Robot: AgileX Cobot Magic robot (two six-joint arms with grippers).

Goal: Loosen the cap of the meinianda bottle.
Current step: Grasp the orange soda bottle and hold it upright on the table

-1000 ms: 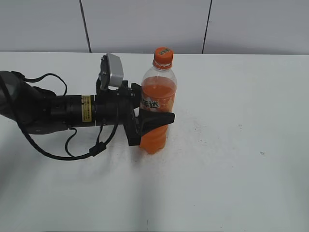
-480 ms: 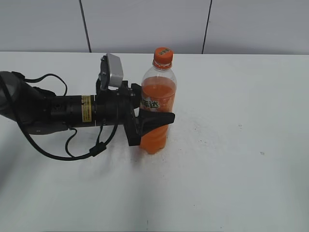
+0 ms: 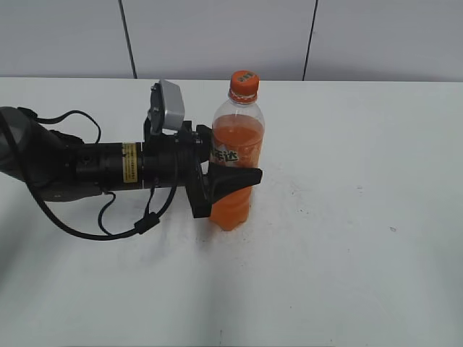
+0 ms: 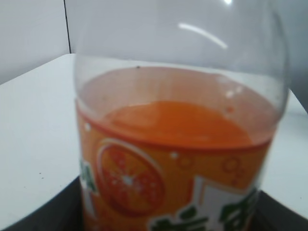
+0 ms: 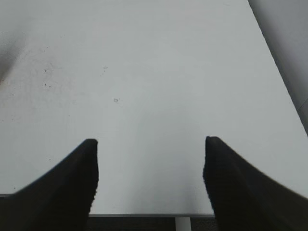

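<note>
Bottle (image 3: 235, 166) standing upright on the white desk (image 3: 347, 217), long axis vertical, orange cap (image 3: 244, 84) pointing up. Clear plastic holds orange drink under an orange label. The left gripper (image 3: 233, 178) reaches in sideways, jaws clamped around the bottle's middle.

Left wrist view: the label, close and blurry.

Right wrist view: right gripper (image 5: 150, 166), jaws apart, above bare desk.

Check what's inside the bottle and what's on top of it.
The bottle holds orange drink, filled to about the shoulder. An orange cap sits on top. The left end effector covers part of the lower body.
</note>
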